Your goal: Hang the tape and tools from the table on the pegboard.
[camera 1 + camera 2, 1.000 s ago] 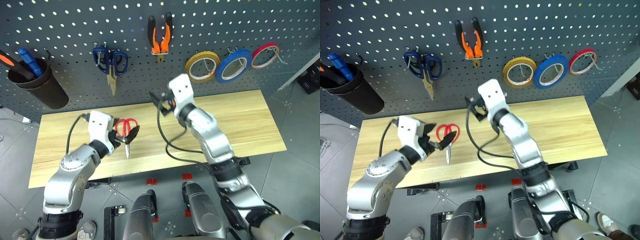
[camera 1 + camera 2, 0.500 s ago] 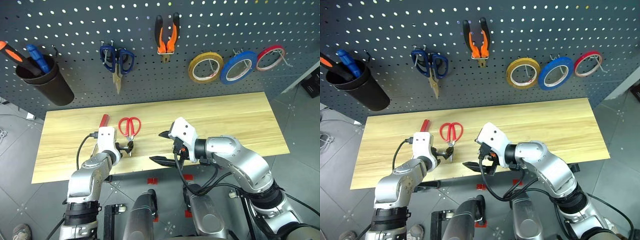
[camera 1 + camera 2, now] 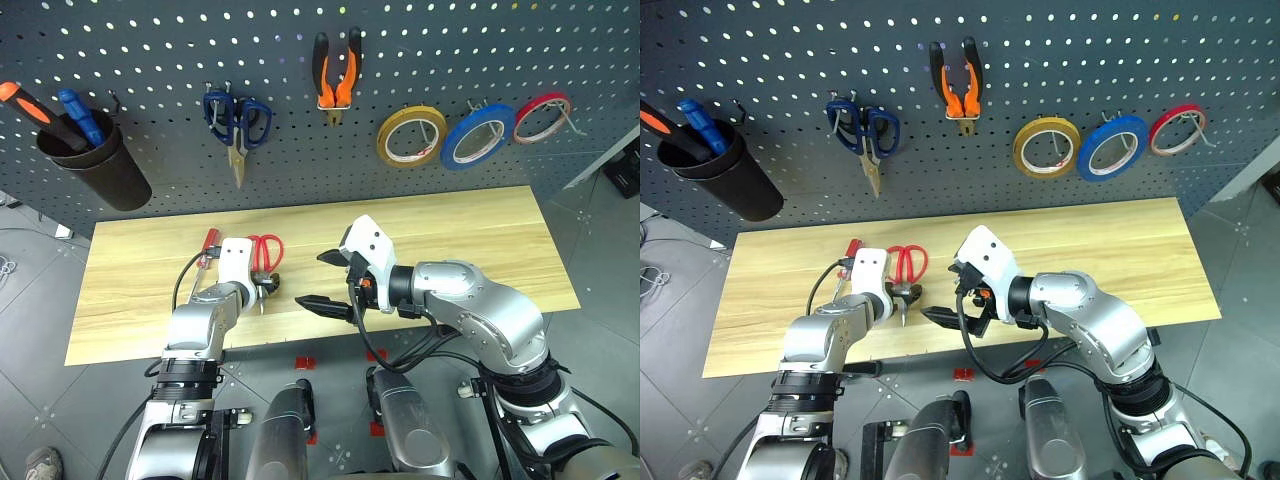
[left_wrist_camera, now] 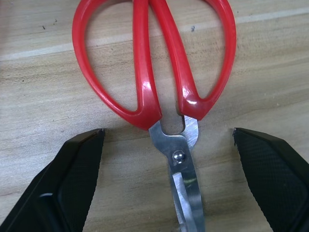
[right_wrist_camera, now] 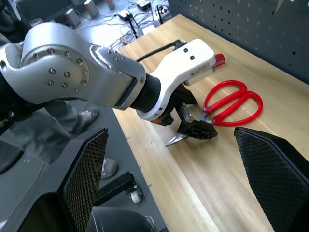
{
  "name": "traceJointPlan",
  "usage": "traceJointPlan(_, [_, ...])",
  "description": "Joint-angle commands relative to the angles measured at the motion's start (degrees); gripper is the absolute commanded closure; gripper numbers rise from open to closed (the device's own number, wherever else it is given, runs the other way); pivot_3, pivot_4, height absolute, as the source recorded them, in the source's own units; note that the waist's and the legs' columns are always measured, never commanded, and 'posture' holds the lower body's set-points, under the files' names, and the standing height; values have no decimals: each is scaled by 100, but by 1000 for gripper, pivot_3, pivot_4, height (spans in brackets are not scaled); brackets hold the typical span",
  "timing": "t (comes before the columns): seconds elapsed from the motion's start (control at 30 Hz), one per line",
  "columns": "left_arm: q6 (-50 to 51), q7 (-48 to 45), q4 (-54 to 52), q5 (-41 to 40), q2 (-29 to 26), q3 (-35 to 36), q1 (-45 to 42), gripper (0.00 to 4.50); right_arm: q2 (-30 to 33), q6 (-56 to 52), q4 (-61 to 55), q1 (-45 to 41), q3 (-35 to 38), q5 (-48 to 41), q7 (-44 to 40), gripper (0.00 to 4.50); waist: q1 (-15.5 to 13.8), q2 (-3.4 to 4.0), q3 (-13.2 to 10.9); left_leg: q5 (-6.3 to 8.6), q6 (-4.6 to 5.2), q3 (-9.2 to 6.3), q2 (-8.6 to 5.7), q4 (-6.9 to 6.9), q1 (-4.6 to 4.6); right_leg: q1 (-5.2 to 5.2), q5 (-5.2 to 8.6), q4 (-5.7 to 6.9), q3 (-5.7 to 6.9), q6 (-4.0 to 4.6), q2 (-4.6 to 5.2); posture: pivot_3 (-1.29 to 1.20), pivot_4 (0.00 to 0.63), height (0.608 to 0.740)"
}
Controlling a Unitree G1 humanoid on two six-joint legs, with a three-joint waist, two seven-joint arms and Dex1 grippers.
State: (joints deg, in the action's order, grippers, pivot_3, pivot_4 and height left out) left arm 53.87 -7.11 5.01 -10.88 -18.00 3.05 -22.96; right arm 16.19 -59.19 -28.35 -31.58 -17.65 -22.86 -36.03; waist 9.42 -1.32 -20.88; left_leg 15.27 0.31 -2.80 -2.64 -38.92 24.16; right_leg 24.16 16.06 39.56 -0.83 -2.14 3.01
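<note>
Red-handled scissors (image 3: 263, 250) lie flat on the table (image 3: 480, 240), handles toward the pegboard (image 3: 150, 50). My left gripper (image 4: 167, 131) is open and low over them, one finger (image 4: 72, 183) on each side of the pivot. A screwdriver with a red handle (image 3: 209, 240) lies just left of that hand. My right gripper (image 3: 312, 280) hangs open over the table, pointing at the left gripper (image 5: 193, 128), nothing in it. The orange-and-black pliers (image 3: 335, 75) and the blue tape (image 3: 449, 150) hang on the pegboard.
Blue-handled scissors (image 3: 237, 115), a yellow roll (image 3: 385, 145) and a thin red roll (image 3: 520, 120) hang on the board. A black cup (image 3: 95, 170) at its left holds orange and blue screwdrivers. The table's near edge runs just below both grippers.
My left gripper came down and forward until its fingers flank the scissors' pivot. The right gripper drew back from the pegboard and turned to point left. The camera view shifted too.
</note>
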Motion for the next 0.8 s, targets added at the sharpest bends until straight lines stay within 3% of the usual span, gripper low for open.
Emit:
traceJointPlan(0.03, [584, -79, -83, 219, -128, -434, 304, 0, -76, -176, -212, 27, 172, -293, 83, 36, 0, 0, 1, 0, 0, 1, 0, 1, 0, 0, 0, 0, -1, 0, 0, -314, 365, 740])
traceJointPlan(0.17, [758, -35, -51, 322, -63, -571, 330, 0, -86, -293, -276, 76, 202, -464, 124, 36, -8, -1, 11, 0, 0, -1, 0, 1, -2, -2, 0, 0, 0, 0, 0, -297, 358, 740])
traceJointPlan(0.4, [793, 271, 621, 266, 382, 25, 139, 0, -95, -392, -269, 35, 217, -654, 210, 36, -66, 5, 51, 0, 0, 0, 0, 1, -21, -19, 0, -2, 1, 0, 1, -305, 359, 740])
traceJointPlan(0.5, [764, 307, 870, 241, 489, 195, 55, 528, -98, -463, -267, 20, 254, -756, 256, 0, -63, 21, 72, 1, 0, 1, 0, 3, -35, -32, 0, -2, 0, -1, 0, -305, 359, 740])
traceJointPlan(0.8, [566, 173, 1523, 396, 477, 110, -165, 3232, -307, -924, -221, -68, 546, -1113, 479, 0, -62, 66, 151, 1, 1, -1, 0, 7, -55, -60, 0, -16, 3, -3, 0, -327, 356, 740])
